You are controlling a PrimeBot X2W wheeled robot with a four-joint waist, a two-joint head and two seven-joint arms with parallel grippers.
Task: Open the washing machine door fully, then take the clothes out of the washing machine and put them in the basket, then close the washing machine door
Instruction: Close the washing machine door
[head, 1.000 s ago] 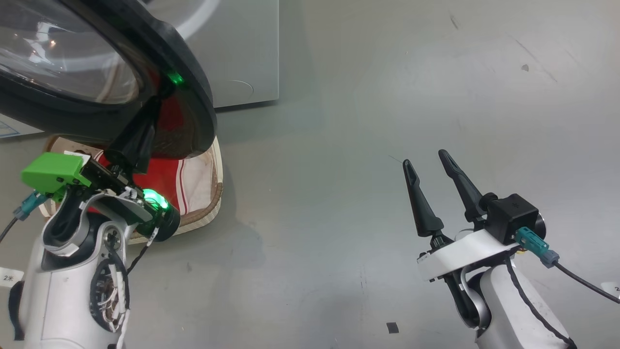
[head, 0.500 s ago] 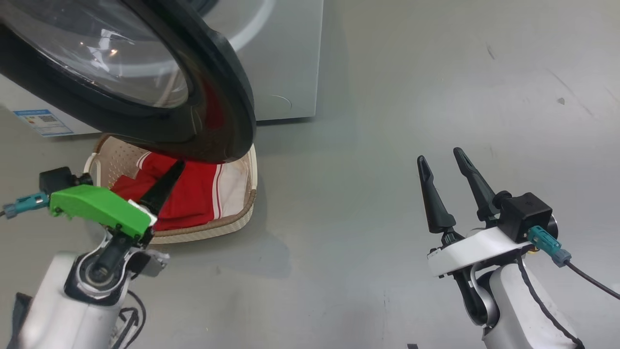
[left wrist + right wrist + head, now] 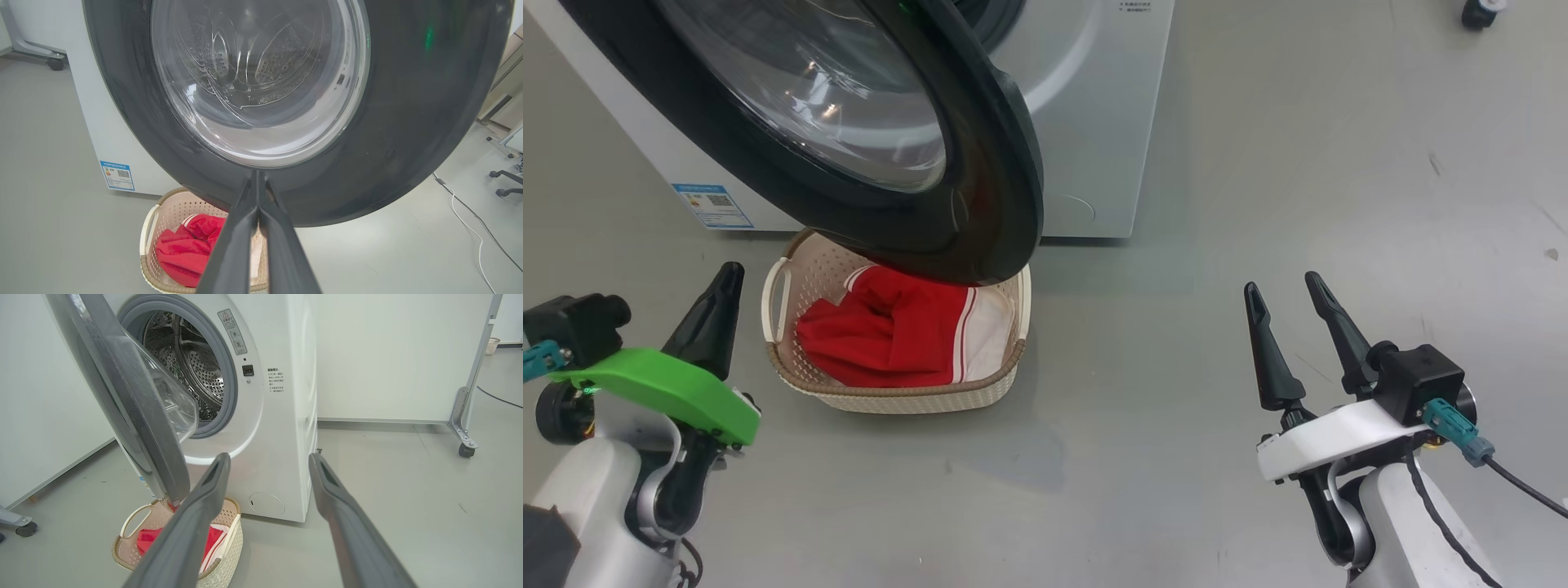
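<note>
Your left gripper (image 3: 729, 278) is pressed together, right gripper (image 3: 1281, 283) spread; clothes (image 3: 882, 335) lie in the basket (image 3: 890, 400) below the washing machine door (image 3: 1005, 163)

My head camera looked steeply down from above onto the floor (image 3: 1298, 163) before the washing machine (image 3: 1094, 122). My left wrist camera faced the washing machine door (image 3: 408, 122) squarely, close up. My right wrist camera sat low and farther back, looking past the door's edge. All three shared the basket (image 3: 907, 400).

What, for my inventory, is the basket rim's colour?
Brown, woven-look; the basket rim shows best in the head view.
</note>
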